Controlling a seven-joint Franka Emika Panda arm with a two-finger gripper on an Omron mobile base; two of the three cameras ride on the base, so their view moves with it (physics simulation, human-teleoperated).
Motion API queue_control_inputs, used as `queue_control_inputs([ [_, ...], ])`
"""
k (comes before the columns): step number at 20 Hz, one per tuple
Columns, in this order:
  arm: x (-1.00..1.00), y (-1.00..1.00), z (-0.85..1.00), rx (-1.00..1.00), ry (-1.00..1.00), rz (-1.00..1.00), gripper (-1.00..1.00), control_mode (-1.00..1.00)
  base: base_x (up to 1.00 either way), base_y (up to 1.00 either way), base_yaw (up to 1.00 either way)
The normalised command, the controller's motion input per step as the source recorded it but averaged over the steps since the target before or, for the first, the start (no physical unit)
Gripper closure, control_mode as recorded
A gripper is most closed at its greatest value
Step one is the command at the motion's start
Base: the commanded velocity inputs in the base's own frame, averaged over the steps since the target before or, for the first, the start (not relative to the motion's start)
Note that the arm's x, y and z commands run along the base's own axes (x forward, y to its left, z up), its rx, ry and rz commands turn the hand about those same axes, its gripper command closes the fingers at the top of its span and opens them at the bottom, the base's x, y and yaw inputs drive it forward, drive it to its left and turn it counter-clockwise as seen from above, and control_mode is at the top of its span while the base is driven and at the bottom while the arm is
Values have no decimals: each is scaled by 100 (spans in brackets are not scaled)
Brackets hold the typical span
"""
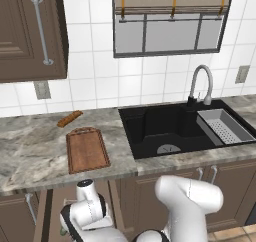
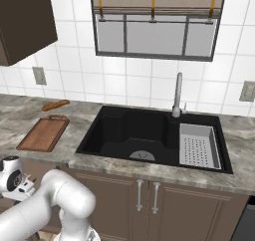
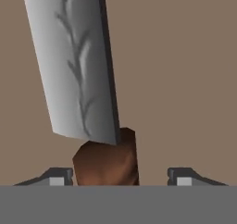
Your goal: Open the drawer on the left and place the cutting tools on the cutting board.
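Knife: a pale grey blade [image 3: 76, 65] with a brown handle [image 3: 109, 160] lies flat on the light-brown drawer floor [image 3: 185, 79], seen close in the hand view.
Gripper: its tips [image 3: 120, 177] stand apart, one on each side of the handle, not yet touching it.
Step in hand: likely closing on the handle to lift the knife.
Doing it well: keep the handle centred between the tips, squeeze the handle rather than the blade, then lift straight up.
Cutting board: [image 1: 86, 149] bare on the counter [image 1: 30, 151] above, left of the sink [image 1: 170, 128].
Nearby: an orange-brown bread stick [image 1: 69, 118] lies just behind the board.
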Motion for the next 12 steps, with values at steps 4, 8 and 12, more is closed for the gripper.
queue_control_inputs([
  [4,-27,6,0,0,-1,0,100,-100,0,0,0],
  [8,-29,0,5,0,-8,0,100,-100,0,0,0],
  [12,-26,0,27,0,-7,-1,100,-100,0,0,0],
])
